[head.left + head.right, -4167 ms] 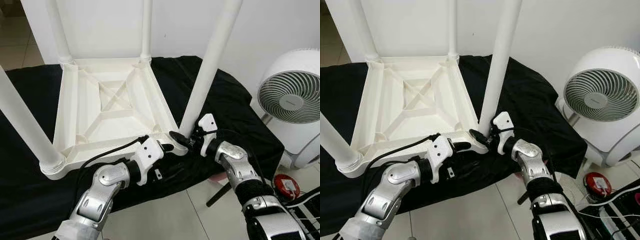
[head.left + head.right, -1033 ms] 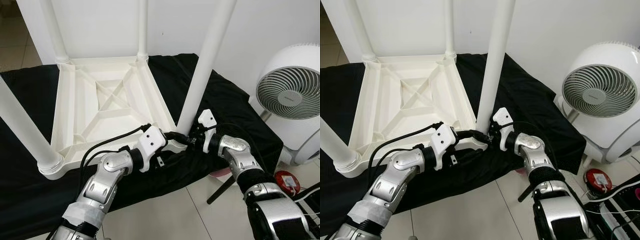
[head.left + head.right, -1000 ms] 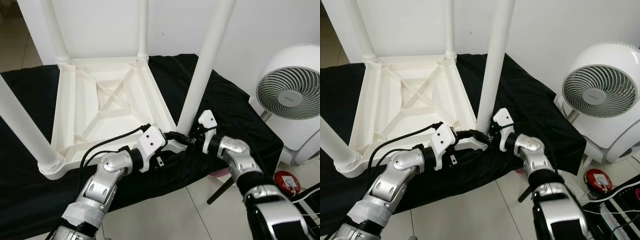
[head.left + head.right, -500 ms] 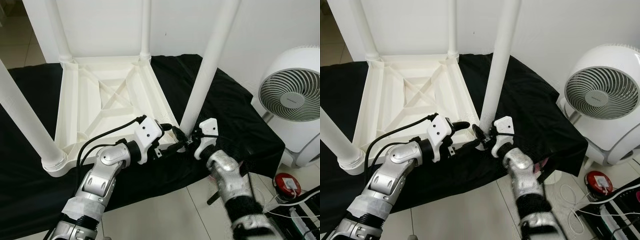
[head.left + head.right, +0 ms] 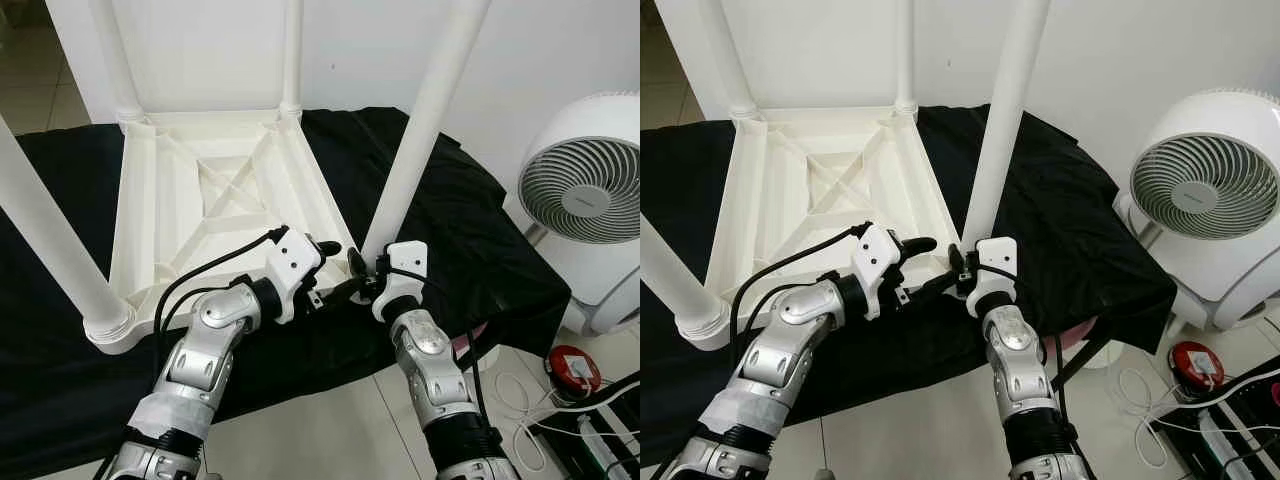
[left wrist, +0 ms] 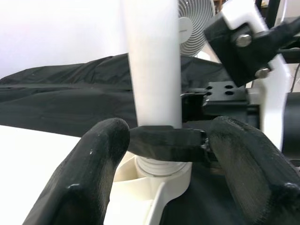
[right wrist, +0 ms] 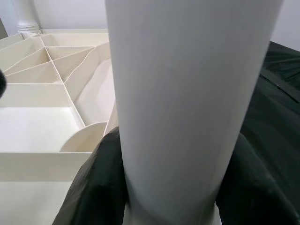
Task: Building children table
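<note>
White plastic dominates the scene: a children's table lies upside down on a black cloth, its ribbed underside facing up and its legs standing in the corner sockets. At the near right corner, the right gripper clasps the base of one table leg, a black finger pressed to each side of the white tube, as the right wrist view shows at close range. The left gripper is held just beside that same corner, its two fingers spread apart with nothing between them; in the left wrist view, one of the right gripper's black fingers crosses the leg just above the threaded socket. Both silver arms reach in from the front edge of the cloth. A white fan stands on the tiled floor to the right, near a small red object and some cables.
</note>
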Controlling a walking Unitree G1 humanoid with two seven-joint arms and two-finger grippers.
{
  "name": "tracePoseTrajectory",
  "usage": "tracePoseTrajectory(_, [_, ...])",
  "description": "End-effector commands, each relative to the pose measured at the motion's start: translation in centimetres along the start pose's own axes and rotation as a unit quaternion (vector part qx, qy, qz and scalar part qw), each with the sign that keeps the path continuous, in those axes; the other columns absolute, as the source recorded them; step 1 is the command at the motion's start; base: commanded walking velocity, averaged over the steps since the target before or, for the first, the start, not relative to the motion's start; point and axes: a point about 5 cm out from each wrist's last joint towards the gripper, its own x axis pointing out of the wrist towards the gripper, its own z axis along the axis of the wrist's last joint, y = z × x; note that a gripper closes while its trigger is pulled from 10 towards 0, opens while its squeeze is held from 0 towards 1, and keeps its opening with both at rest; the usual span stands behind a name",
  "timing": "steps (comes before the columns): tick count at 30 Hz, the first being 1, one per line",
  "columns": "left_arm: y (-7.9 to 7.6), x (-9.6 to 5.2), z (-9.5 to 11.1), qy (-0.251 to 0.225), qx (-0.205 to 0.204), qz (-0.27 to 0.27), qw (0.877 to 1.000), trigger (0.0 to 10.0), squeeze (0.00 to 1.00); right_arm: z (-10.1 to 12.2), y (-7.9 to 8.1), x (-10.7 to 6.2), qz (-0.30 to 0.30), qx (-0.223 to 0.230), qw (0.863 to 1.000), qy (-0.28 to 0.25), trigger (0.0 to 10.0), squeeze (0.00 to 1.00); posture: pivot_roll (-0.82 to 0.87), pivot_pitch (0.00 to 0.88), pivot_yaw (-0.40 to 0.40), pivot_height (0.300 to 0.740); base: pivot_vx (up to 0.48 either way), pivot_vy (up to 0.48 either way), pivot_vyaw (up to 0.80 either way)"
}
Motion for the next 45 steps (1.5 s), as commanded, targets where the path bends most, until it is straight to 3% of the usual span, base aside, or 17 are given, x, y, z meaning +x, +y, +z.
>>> tracePoseTrajectory(1, [1.1,0.1,-0.2,0.007,-0.007,0.109,0.994,10.0,0.00,0.1,0.2,-0.2,0.006,0.003,1.000,-0.002,10.0,1.00,-0.01,0.000,-0.087,0.740,0.000,0.000,0.00])
tracePoseTrajectory(7, [1.3,0.1,-0.5,0.012,-0.023,0.142,0.990,10.0,0.00,0.6,-0.8,-1.7,-0.003,-0.008,1.000,-0.026,10.0,1.00,-0.01,0.000,-0.088,0.740,0.000,0.000,0.00])
tracePoseTrajectory(8, [1.3,0.2,-0.6,0.015,-0.027,0.148,0.989,10.0,0.00,0.7,-0.9,-2.1,-0.005,-0.014,0.999,-0.030,10.0,0.00,-0.02,0.000,-0.088,0.740,0.000,0.000,0.00])
tracePoseTrajectory(12, [1.8,0.2,-0.9,0.023,-0.035,0.184,0.982,10.0,0.00,0.9,-1.0,-3.4,-0.003,-0.015,0.999,-0.040,10.0,0.00,-0.02,0.000,-0.087,0.740,0.000,0.000,0.00])
tracePoseTrajectory(16, [1.8,0.0,-1.0,0.027,-0.022,0.178,0.983,10.0,0.00,1.0,-1.2,-4.0,-0.009,-0.017,0.999,-0.045,10.0,0.00,-0.03,0.000,-0.085,0.740,0.000,0.000,0.00])
tracePoseTrajectory(19, [1.7,-1.0,-1.7,0.045,-0.011,0.160,0.986,10.0,0.00,1.0,-1.9,-4.8,-0.019,-0.013,0.999,-0.048,10.0,0.00,-0.04,0.000,-0.078,0.740,0.000,0.000,0.00])
tracePoseTrajectory(20, [1.6,-2.5,-2.3,0.059,0.011,0.127,0.990,10.0,0.00,0.8,-2.7,-5.8,-0.026,-0.011,0.999,-0.047,10.0,0.00,-0.04,0.000,-0.073,0.740,0.000,0.000,0.00])
tracePoseTrajectory(21, [1.5,-2.9,-2.4,0.062,0.018,0.117,0.991,10.0,0.00,0.7,-3.0,-6.1,-0.027,-0.011,0.999,-0.045,10.0,0.00,-0.04,0.000,-0.073,0.740,0.000,0.000,0.00])
tracePoseTrajectory(30, [2.0,-6.0,-3.3,0.105,0.032,0.077,0.991,10.0,0.00,-0.9,-4.8,-8.7,-0.038,-0.028,0.999,-0.004,10.0,0.00,-0.04,0.000,-0.057,0.740,0.000,0.000,0.00])
tracePoseTrajectory(39, [2.6,-5.7,-2.9,0.102,0.043,0.070,0.991,10.0,0.00,-0.9,-4.8,-8.6,-0.052,-0.020,0.998,-0.006,10.0,0.00,-0.04,0.000,-0.053,0.740,0.000,0.000,0.00])
tracePoseTrajectory(45, [1.2,-4.2,-2.0,0.075,0.047,0.010,0.996,10.0,0.00,-1.1,-4.9,-8.6,-0.059,-0.018,0.998,-0.004,10.0,0.00,-0.04,0.000,-0.052,0.740,0.000,0.000,0.00])
